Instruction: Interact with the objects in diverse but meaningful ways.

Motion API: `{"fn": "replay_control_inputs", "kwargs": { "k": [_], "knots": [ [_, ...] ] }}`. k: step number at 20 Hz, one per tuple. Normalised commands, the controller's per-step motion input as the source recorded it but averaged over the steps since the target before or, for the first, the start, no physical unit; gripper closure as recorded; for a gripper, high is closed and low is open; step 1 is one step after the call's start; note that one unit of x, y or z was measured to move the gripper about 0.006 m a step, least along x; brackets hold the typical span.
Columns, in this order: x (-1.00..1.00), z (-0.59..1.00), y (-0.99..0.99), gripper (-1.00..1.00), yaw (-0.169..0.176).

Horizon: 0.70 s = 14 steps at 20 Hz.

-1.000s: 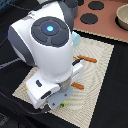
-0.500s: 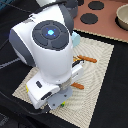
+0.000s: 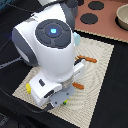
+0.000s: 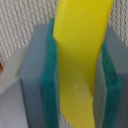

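Observation:
In the wrist view my gripper (image 4: 80, 70) is shut on a smooth yellow banana (image 4: 82, 45), which stands between the two teal pads (image 4: 52, 80) on grey fingers. In the exterior view the arm's white wrist and head (image 3: 50, 45) cover the gripper and the banana; only a small yellow-green bit (image 3: 64, 101) shows under the hand, low over the beige ribbed mat (image 3: 100, 60). Two small orange-brown pieces lie on the mat beside the arm, one (image 3: 89, 60) farther back and one (image 3: 78, 85) nearer. The box, carton and pan are out of view.
A toy stove top (image 3: 102, 15) with dark round burners sits at the back on the exterior view's right, with a grey pot (image 3: 122, 17) at its edge. A small yellow spot (image 3: 28, 88) shows at the mat's near left. Dark cables run on the black table.

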Motion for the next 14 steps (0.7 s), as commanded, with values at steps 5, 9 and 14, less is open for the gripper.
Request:
{"fn": "replay_control_inputs", "kwargs": {
  "k": [5, 9, 14],
  "knots": [
    [-0.01, -0.05, 0.0, -1.0, 0.014],
    [-0.01, -0.01, 0.0, -1.0, 0.0],
    [0.0, 0.0, 0.0, -1.0, 0.0]
  ]
}}
